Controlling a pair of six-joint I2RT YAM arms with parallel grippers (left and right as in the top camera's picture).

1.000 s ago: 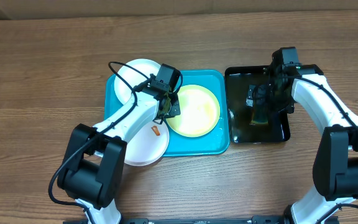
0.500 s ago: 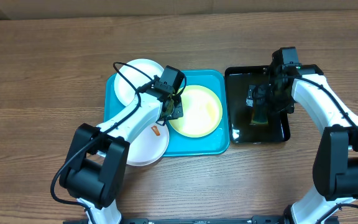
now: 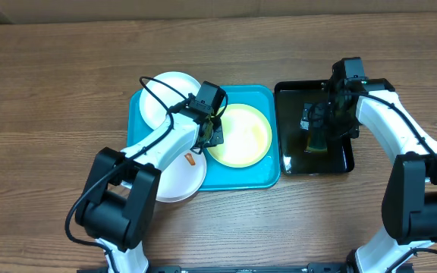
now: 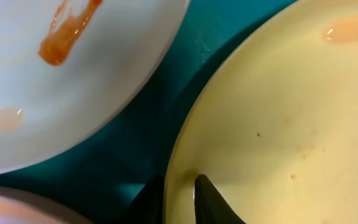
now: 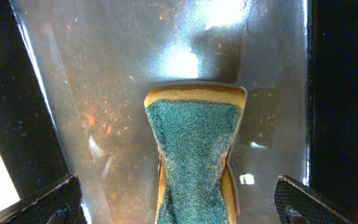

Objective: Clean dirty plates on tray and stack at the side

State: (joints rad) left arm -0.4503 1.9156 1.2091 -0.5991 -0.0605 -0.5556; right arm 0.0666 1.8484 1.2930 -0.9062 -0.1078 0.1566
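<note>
near edge: round white plate with an orange-brown smear (image 3: 174,178) sits mostly on the large turquoise rectangular plastic tray (image 3: 260,176), only its near edge out over the wooden tabletop (image 3: 51,76). it carries dirt, so i count it as not cleaned.

middle: round shallow plate with a pale yellow-green face (image 3: 245,136) lies flat in the right half of the tray. faint orange streak and specks on it in the left wrist view. left end effector (image 4: 179,198) is down at this plate's left rim, narrow, one finger outside the rim and one on the inner face. it reads as pinched on the rim.

right of the tray: black rectangular basin (image 3: 293,98), wet inside, with a green-topped yellow sponge (image 5: 194,143) lying in it. right end effector (image 5: 176,180) hangs over it with fingers spread wide to either side, sponge not gripped.

far: second round white plate (image 3: 165,95) on the tray's far-left corner, overlapping the rim.

step in hand, as i judge it: taking up the yellow-green plate for washing. nothing is stacked at the side yet, so the task is early.

next move calls for: a firm hold on a thin rim, a lift that tips the plate clear of the near white plate just beside it, and the right closing on the sponge to meet it.
</note>
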